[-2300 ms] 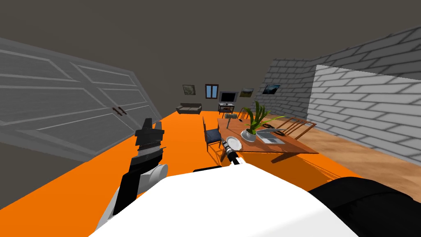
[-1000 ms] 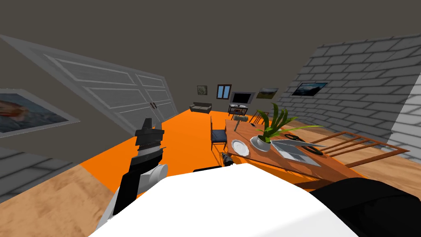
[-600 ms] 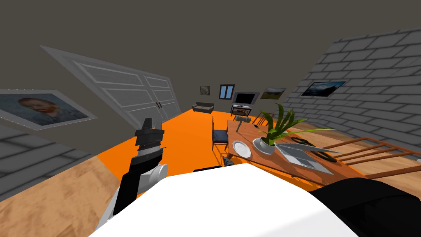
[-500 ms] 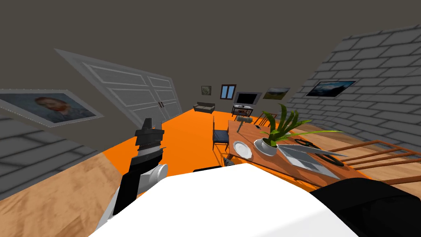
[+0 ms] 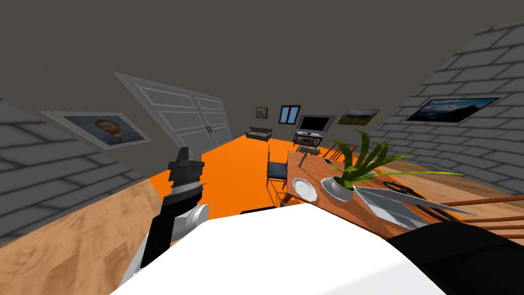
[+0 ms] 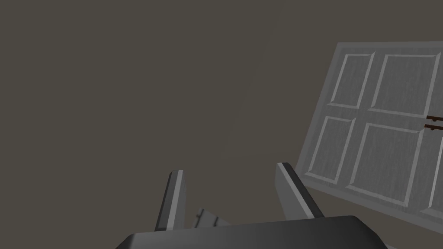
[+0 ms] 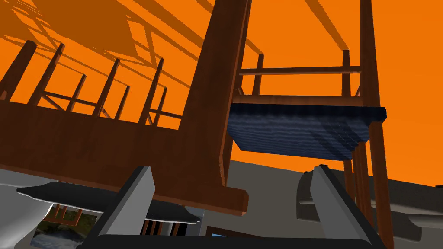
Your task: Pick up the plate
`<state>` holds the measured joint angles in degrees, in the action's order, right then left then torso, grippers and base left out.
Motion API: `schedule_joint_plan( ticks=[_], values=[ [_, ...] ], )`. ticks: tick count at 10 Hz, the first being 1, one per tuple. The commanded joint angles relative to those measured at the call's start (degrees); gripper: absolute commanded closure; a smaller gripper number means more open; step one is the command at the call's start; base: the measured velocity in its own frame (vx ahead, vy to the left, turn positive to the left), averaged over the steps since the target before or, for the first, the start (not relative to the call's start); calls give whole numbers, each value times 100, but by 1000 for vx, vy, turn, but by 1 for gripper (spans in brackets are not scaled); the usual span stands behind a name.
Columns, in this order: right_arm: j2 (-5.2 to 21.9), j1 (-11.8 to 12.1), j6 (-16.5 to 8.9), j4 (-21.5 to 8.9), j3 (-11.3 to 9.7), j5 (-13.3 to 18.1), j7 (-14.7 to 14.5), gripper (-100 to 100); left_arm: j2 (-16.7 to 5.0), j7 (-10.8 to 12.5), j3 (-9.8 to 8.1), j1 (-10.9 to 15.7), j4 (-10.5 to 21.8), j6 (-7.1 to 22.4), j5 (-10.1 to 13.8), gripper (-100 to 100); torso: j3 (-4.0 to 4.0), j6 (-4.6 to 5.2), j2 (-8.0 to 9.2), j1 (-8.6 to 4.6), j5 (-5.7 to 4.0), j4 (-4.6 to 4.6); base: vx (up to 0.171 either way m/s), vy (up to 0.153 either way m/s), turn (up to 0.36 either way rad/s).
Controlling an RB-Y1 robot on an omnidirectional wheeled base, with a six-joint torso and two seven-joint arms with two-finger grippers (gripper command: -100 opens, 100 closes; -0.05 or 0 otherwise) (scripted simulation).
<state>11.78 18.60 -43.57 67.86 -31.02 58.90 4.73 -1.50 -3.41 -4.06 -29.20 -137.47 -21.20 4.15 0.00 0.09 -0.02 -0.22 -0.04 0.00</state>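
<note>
Right gripper (image 7: 233, 203) stands with its 2 fingers spread wide and nothing between them. Its wrist view faces the table leg (image 7: 212, 99) and the wooden rail under the tabletop, with the blue chair seat (image 7: 298, 129) just beyond. I judge that the hand sits low, about level with the table's edge, because the arm is tucked in front of the body and not reaching out.

From the head view the white plate (image 5: 305, 189) lies flat on the table (image 5: 308, 171), close to the near corner on the side where the chair (image 5: 276, 168) stands. That spot suits a grasp from the open edge, since the potted plant (image 5: 339, 188) sits just beside the plate on its other side. The open laptop (image 5: 391, 207) lies beyond the plant.

To get at the rim, the hand probably needs to rise above the tabletop first, then come in over the corner.

Left gripper (image 6: 231, 194) is raised upright at my left, fingers apart and holding nothing
</note>
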Motion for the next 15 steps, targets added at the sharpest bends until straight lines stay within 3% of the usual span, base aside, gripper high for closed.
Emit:
schedule_joint_plan(
  ticks=[1,2,3,6,7,8,11,13,14,15],
  values=[
    [64,-14,-286,-286,-166,281,-36,-100,0,0,0,0,0,0,0,0,0,0,0,0,0,0,-21,-30,226],
    [64,-14,-348,-418,-166,281,-36,-100,0,0,1,1,0,0,0,0,1,-3,1,2,1,1,-18,-33,124],
    [79,-53,-595,-599,-317,521,-51,-100,0,0,0,0,0,0,0,0,0,0,0,1,1,0,-24,-30,180],
    [79,-53,-615,-819,-317,541,-51,-100,0,0,0,0,0,0,0,0,-2,1,-4,6,1,-1,-8,-17,36],
    [94,-91,-872,-1022,-463,792,-68,-100,0,0,0,0,0,0,0,0,-4,0,-8,11,2,-1,-14,-18,206],
    [94,-91,-872,-1172,-463,792,-68,-100,0,0,0,1,0,0,0,0,-2,-3,-5,7,2,0,-14,-30,121],
    [122,-161,-1349,-1654,-741,1261,-101,-100,0,0,0,0,0,0,0,0,-1,1,-2,0,1,0,-17,-35,166],
    [122,-161,-1349,-1853,-741,1261,-101,-100,0,0,0,0,0,0,0,0,-1,1,-3,1,1,0,-9,-23,38],
    [134,-194,-1568,-2069,-871,1478,-118,-100,0,0,0,-1,0,0,0,0,-4,2,-7,6,1,-1,-8,-18,184],
    [134,-194,-1568,-2177,-871,1478,-118,-100,0,0,0,0,0,0,0,0,-3,-2,-6,5,2,0,-10,-28,114]
  ],
)
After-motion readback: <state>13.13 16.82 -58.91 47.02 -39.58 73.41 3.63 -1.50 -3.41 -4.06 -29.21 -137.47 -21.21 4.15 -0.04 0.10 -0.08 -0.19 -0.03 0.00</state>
